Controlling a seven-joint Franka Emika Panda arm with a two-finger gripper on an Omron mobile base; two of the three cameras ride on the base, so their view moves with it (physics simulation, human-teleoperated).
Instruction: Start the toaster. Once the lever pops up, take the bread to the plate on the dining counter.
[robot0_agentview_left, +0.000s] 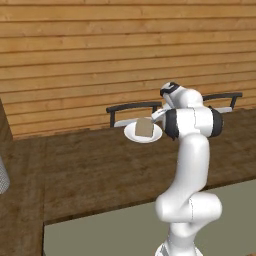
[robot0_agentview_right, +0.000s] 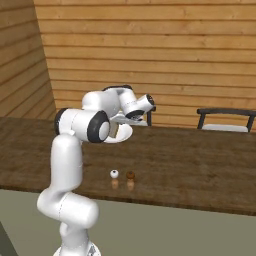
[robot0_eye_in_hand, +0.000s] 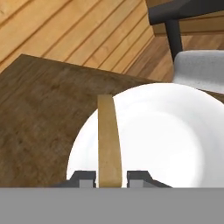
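Note:
The bread (robot0_eye_in_hand: 108, 140), a brown slice seen edge-on in the hand view, stands upright between the fingertips of my gripper (robot0_eye_in_hand: 109, 177), which has opened slightly. Right under it lies the white plate (robot0_eye_in_hand: 166, 131) on the dark wood dining counter (robot0_eye_in_hand: 39, 113). From the left base view the bread (robot0_agentview_left: 144, 128) is over the plate (robot0_agentview_left: 150, 137), its lower edge at or just above the plate's surface. My forearm covers only the left part of the plate (robot0_agentview_right: 124, 134) in the right base view. The toaster and the lever are out of view.
Two dark chairs (robot0_agentview_left: 134, 107) (robot0_agentview_left: 222, 97) stand behind the counter (robot0_agentview_left: 90, 165) against the plank wall; one chair's grey seat (robot0_eye_in_hand: 199, 65) is just past the plate. A white shaker (robot0_agentview_right: 115, 174) and a brown shaker (robot0_agentview_right: 130, 175) stand nearer the counter's front edge.

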